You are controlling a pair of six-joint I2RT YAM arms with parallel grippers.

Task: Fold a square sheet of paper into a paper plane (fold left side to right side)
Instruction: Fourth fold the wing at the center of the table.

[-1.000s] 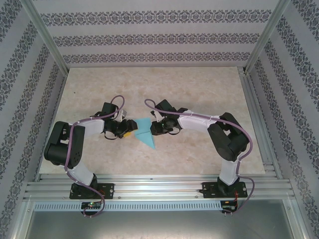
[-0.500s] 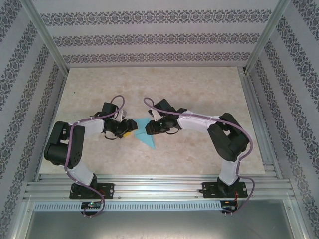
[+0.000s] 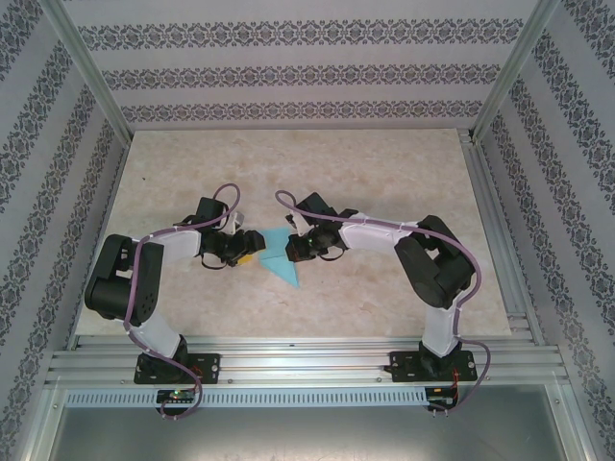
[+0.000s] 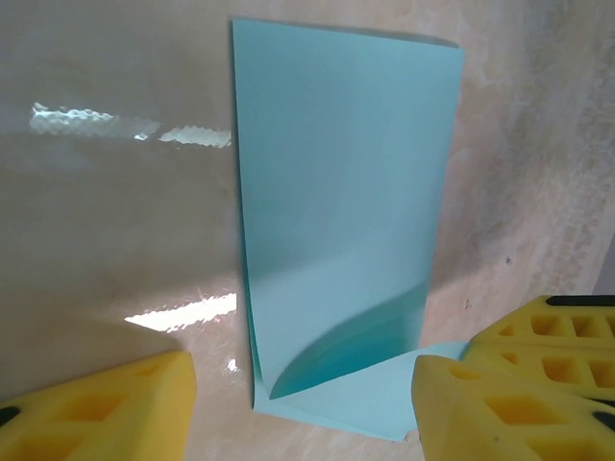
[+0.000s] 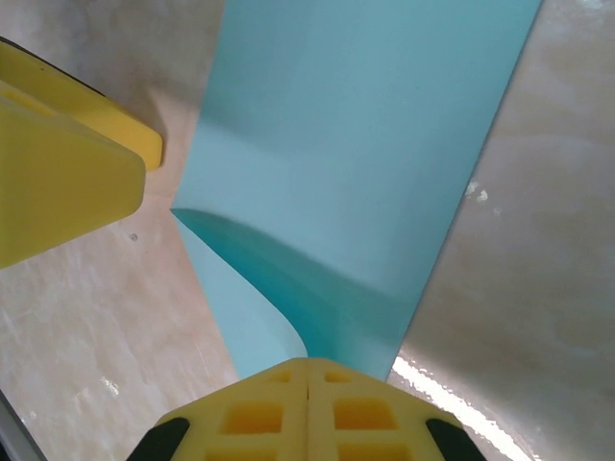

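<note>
I take the sheet of paper (image 3: 278, 255) as my reference. The marbled table (image 3: 384, 173) spreads under it on every side, running much farther beyond the sheet than on its near side. The left arm (image 3: 144, 279) bends in toward the sheet from its left and the right arm (image 3: 432, 259) from its right, so the sheet lies between the two wrists.

The sheet is turquoise-blue and rests on the table folded over on itself. From overhead I see a wedge tapering to a point at its near-right end. On the left wrist camera the sheet (image 4: 336, 192) has an upper layer curling up off the lower one, with a dark shadow in the gap.

The left gripper (image 3: 247, 252) sits at the sheet's left edge with its jaws apart, holding nothing. Its yellow fingers (image 4: 96, 403) stand on either side of the sheet's end.

The right gripper (image 5: 307, 370) is at the sheet's right edge, jaws pressed together. The paper's raised flap runs between both tips, which pinch it.
</note>
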